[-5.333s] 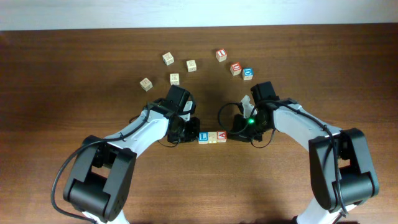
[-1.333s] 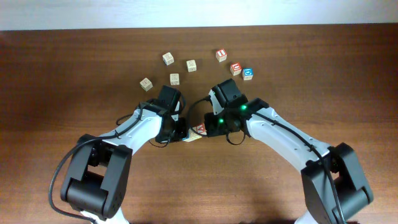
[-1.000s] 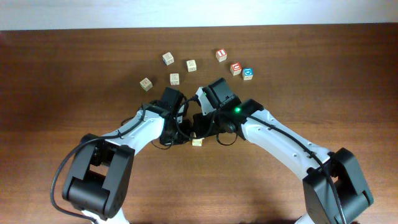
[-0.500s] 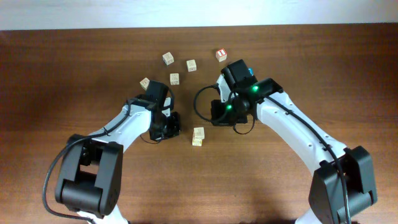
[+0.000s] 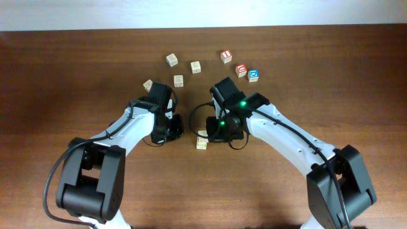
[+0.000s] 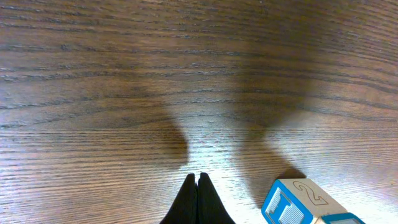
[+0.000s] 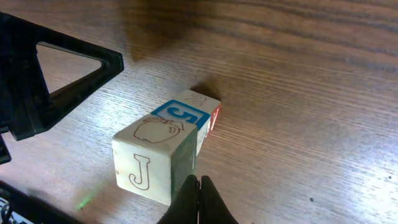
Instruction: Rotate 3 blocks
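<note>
Left pincer (image 6: 197, 186) is closed and empty above the desk (image 6: 93, 93). My right pincer (image 7: 198, 186) is closed too, empty, just beside the tan "J" block (image 7: 149, 162). I see the three blocks (image 5: 202, 140) bunched together mid-desk, just beside my right pincer.

1. A robotics lab or test bench is what's shown here, most likely.
2. Two white-and-black robot arms, the left arm (image 5: 130, 129) and the right arm (image 5: 286, 137), are parked at one wood-grain table (image 5: 356, 76).
3. A green status light (image 5: 241, 104) is lit on the right arm.
4. Little letter cubes (image 5: 195, 66) are scattered across the tabletop.
</note>
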Robot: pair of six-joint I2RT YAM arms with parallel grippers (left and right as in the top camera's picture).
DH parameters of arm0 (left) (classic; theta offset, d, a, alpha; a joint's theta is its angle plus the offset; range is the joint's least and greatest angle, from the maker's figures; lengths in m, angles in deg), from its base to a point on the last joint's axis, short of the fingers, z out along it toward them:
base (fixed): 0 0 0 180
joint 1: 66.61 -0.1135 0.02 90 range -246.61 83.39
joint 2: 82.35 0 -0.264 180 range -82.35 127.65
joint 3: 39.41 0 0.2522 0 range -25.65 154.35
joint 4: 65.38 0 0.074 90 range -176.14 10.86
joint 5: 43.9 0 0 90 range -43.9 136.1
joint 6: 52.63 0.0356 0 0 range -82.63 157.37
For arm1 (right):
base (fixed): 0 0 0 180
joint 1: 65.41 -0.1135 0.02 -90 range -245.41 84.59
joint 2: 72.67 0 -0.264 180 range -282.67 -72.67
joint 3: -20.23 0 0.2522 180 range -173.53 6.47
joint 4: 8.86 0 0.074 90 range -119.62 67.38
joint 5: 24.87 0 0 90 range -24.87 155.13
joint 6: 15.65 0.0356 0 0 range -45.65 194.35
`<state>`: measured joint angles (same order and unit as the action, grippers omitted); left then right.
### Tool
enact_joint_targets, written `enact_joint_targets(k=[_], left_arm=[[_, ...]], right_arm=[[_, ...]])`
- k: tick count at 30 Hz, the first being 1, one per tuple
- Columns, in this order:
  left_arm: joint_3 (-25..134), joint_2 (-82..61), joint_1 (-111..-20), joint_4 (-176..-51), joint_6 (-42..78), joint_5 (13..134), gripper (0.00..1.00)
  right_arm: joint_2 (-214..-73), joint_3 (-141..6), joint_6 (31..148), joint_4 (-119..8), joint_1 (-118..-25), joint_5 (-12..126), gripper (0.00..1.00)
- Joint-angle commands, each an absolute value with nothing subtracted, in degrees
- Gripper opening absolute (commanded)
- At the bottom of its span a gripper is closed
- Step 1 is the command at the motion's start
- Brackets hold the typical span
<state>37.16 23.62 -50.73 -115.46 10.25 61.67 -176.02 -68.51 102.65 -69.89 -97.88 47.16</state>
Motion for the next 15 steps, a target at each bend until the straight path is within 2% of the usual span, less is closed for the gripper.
enact_joint_targets(k=[1,15], left_arm=[[38.3,21.8,-50.8,-115.7,9.6,61.1,0.0],[38.2,21.8,-50.8,-115.6,9.6,61.0,0.0]], right_arm=[[-176.1,-68.0,103.4,-70.1,-98.8,47.6,0.04],[-176.1,-68.0,103.8,-69.3,-99.5,46.5,0.05]])
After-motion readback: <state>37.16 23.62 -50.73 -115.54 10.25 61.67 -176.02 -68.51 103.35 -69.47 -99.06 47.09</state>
